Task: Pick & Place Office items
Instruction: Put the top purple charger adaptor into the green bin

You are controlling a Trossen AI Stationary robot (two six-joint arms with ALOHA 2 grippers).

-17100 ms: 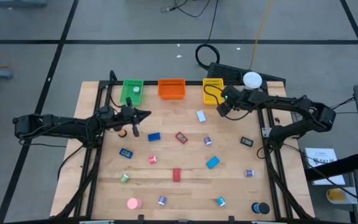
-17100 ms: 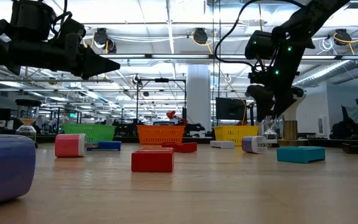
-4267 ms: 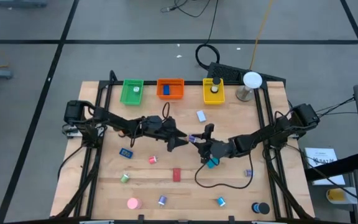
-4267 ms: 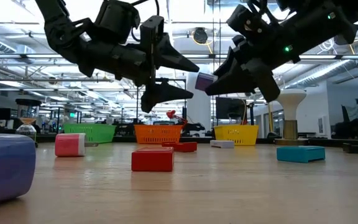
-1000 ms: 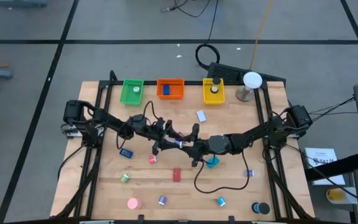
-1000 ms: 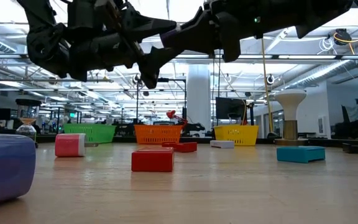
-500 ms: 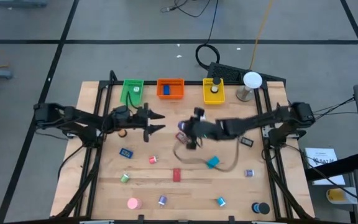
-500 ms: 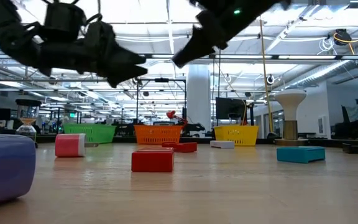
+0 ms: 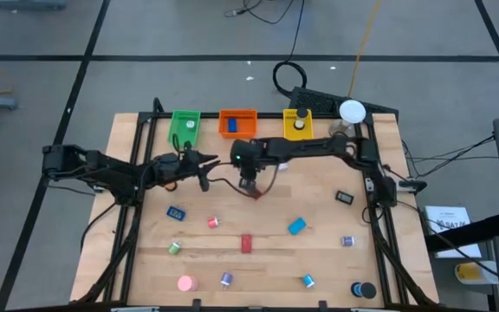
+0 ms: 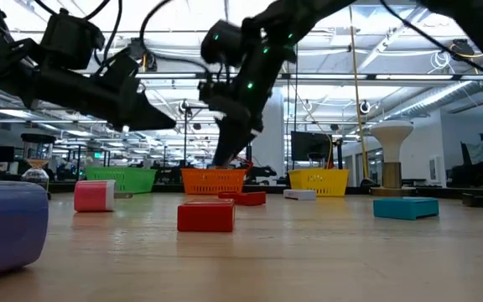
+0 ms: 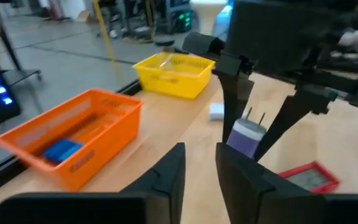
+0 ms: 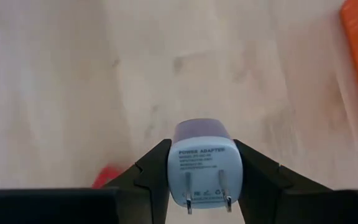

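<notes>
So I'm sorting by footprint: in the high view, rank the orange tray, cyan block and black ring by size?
1. Orange tray
2. Cyan block and black ring: look alike, unranked.

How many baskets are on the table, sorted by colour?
Green basket: 1
Orange basket: 1
Yellow basket: 1
Total: 3
</notes>
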